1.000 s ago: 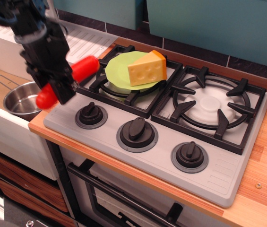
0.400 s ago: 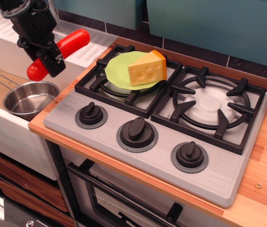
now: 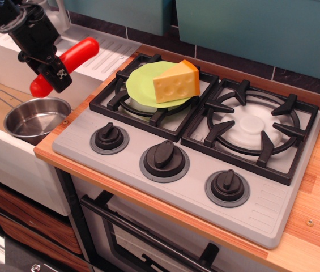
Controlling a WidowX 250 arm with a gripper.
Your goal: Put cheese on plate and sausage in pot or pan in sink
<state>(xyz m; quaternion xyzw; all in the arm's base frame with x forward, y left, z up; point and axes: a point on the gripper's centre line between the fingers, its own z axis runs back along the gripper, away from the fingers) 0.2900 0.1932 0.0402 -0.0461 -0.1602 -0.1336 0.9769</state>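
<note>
A wood-grain worktop [image 3: 318, 192] carries a grey toy hob [image 3: 205, 164] with two black burner grates and three knobs, teal panels behind it. To the hob's left lies the white sink [image 3: 1, 153], its ribbed drainboard [image 3: 111, 51] running along the back. On the left burner sits the lime-green plate [image 3: 140, 85], with the yellow cheese [image 3: 175, 83] resting on its right side, orange rind facing away. In the sink's brown bottom stands the steel pot [image 3: 35, 119], its wire handle pointing left; the bowl appears empty, though reflections make that hard to confirm. Above the sink, the black tool [image 3: 52, 71] is clamped across the red sausage [image 3: 77, 54] near its lower end. The sausage is held tilted, its upper end rising to the right over the drainboard, its lower end poking out just above the pot's far rim, clear of it.
</note>
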